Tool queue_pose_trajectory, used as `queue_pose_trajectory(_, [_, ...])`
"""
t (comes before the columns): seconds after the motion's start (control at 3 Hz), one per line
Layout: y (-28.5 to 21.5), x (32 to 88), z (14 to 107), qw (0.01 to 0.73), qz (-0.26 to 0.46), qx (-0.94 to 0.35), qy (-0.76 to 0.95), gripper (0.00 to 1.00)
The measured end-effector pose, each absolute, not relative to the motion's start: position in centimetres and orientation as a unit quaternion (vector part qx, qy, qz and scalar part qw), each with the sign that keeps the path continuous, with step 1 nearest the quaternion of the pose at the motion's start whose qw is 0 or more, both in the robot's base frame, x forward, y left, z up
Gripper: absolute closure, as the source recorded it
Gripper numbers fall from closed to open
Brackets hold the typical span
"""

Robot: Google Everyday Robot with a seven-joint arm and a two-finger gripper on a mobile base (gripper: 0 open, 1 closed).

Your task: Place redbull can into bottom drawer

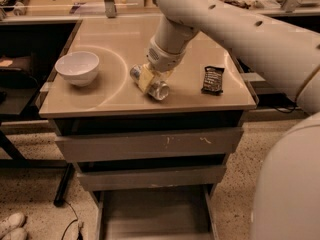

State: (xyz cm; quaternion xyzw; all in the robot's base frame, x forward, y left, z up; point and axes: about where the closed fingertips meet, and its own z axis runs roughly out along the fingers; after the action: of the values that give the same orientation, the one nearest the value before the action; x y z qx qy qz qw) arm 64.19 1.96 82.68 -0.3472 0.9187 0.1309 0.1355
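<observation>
The redbull can (160, 89) is slim and silvery and lies slantwise near the front middle of the tan cabinet top (120, 39). My gripper (148, 81) comes down from the upper right and is shut across the can's middle, with a yellowish finger pad (145, 78) over it. Both shiny round ends of the can stick out past the fingers. I cannot tell whether the can rests on the top or is just above it. The bottom drawer (155, 216) is pulled open at the foot of the cabinet, with its flat grey floor showing, directly below the can.
A white bowl (77, 67) stands on the left of the top. A dark flat snack packet (212, 79) lies on the right. Two shallower grey drawers (150, 143) sit shut above the open one. My large white arm (260, 39) fills the right side. Shoes (11, 225) lie on the floor at lower left.
</observation>
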Motion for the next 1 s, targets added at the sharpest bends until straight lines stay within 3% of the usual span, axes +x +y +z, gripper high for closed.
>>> queue_pose_trajectory(1.0, [-2.9, 54.4, 86.5, 0.097, 0.154, -0.319, 0.930, 1.00])
